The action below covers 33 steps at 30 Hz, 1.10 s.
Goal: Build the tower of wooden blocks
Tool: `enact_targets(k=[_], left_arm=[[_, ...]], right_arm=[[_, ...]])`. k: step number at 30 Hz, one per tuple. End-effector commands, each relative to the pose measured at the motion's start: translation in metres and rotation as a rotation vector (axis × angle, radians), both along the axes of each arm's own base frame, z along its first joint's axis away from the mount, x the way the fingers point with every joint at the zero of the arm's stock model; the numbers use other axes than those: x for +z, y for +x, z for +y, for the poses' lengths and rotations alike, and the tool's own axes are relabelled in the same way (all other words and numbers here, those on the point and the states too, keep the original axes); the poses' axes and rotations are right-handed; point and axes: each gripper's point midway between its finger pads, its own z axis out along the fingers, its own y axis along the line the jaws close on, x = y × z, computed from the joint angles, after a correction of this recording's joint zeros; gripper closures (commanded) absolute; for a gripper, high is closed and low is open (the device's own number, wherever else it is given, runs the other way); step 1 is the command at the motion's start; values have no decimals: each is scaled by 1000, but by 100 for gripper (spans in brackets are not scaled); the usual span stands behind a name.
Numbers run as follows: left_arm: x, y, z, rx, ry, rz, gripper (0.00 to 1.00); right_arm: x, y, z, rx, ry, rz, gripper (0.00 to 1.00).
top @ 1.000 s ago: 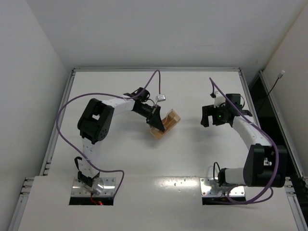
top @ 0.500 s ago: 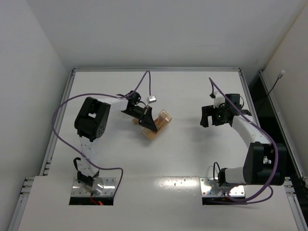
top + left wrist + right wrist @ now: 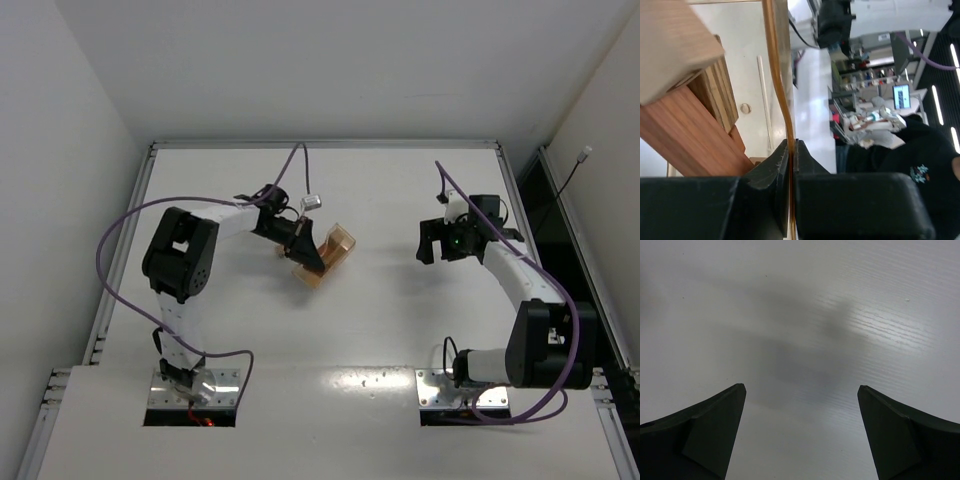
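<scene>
My left gripper [image 3: 310, 256] is shut on the thin wall of a translucent amber box [image 3: 329, 254] and holds it tilted on its side at the table's middle. In the left wrist view the jaws [image 3: 790, 150] pinch the amber wall [image 3: 776, 75]. Wood blocks lie inside the box: a light tan block [image 3: 675, 50], a striped block [image 3: 717, 97] and a reddish-brown block [image 3: 690, 140]. In the top view the blocks are mostly hidden by the box and gripper. My right gripper [image 3: 440, 243] is open and empty over bare table at the right; its fingertips [image 3: 715, 425] frame only white surface.
The white table [image 3: 400, 320] has a raised rim at the back and sides. White walls enclose the left, back and right. A purple cable loops from each arm. A dark gap runs along the right edge.
My left arm has swung left and pulled the amber box with it, tilting it further. The right arm has not moved.
</scene>
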Motion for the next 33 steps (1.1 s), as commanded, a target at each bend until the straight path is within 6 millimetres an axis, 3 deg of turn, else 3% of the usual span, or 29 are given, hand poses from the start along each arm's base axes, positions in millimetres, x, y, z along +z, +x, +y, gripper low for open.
enact_targets(k=[1,2,4,7,8,9,10,11,13,15,17,18,19,21,23,24,25,26,27,29,32,33], left_arm=[[18,2,12,-4,-158,48,100],[16,-21,-3,-70,-140,48,100],[30,-25,-9,-98,-162,-4,100],[36,28,23,48,-172,-43,100],[27,47,37,105,-173,-23,100],[25,48,37,106,-179,-10,100],[21,43,32,86,-177,-3,100],[19,14,11,0,-175,10,100],[24,-18,-10,-100,-188,14,100],[33,-25,-16,-132,-201,7,100],[43,4,-7,-69,-216,-35,100],[41,26,13,13,-208,-22,100],[29,37,20,48,-195,13,100],[20,24,15,27,-181,57,100],[20,-10,-4,-68,-182,53,100],[27,-9,-4,-72,-192,28,100],[32,-8,-5,-74,-200,8,100],[38,25,11,1,-209,-26,100],[36,38,21,45,-204,-13,100],[25,49,29,88,-188,36,100],[22,2,7,-20,-175,72,100],[34,-13,-3,-74,-190,32,100]], right_arm=[[20,15,4,13,18,-81,8],[20,15,4,13,18,-81,10],[17,10,4,13,20,-60,10],[21,13,4,20,13,-73,10],[24,14,4,20,13,-82,10],[24,14,4,20,13,-82,10],[25,15,4,20,12,-91,10],[26,15,6,27,22,-92,10],[22,16,6,20,29,-68,10],[21,16,5,15,22,-67,10],[24,17,5,14,22,-67,10],[20,14,5,14,22,-58,10],[24,16,5,15,21,-76,10],[21,15,5,15,21,-73,10],[21,17,5,15,21,-72,10],[16,14,5,14,23,-49,10],[21,18,4,14,22,-61,10],[19,15,5,14,23,-50,10],[19,15,5,14,23,-50,10],[20,15,5,14,22,-63,10],[19,17,6,20,29,-62,10],[17,13,6,20,31,-46,11]])
